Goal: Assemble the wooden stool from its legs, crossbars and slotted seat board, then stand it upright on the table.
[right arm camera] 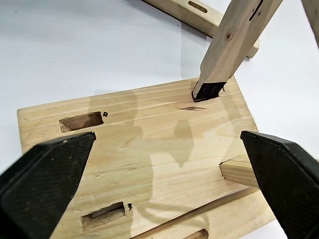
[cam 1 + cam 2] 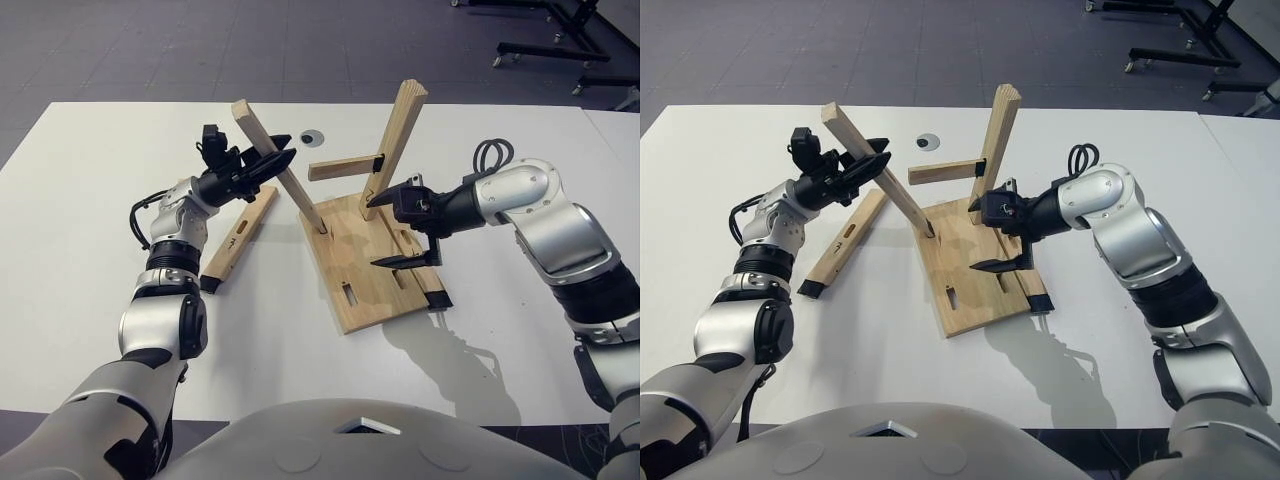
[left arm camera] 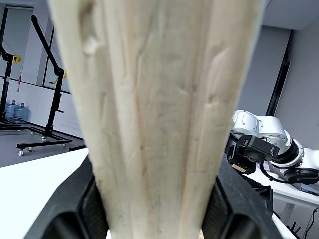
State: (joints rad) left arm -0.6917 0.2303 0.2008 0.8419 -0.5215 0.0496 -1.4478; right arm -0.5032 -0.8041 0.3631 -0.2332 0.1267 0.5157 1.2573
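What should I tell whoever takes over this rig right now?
Left gripper: shut on a tilted leg, whose lower end meets a slot in the seat board.
Right gripper: open, hovering over the board, holding nothing.
Done: one leg with a crossbar stands in the board, which lies flat on the table.
Loose: one leg on the table left of the board, another piece along the board's right edge.
Left: straighten and seat the held leg, fit the loose parts, then stand the stool upright.
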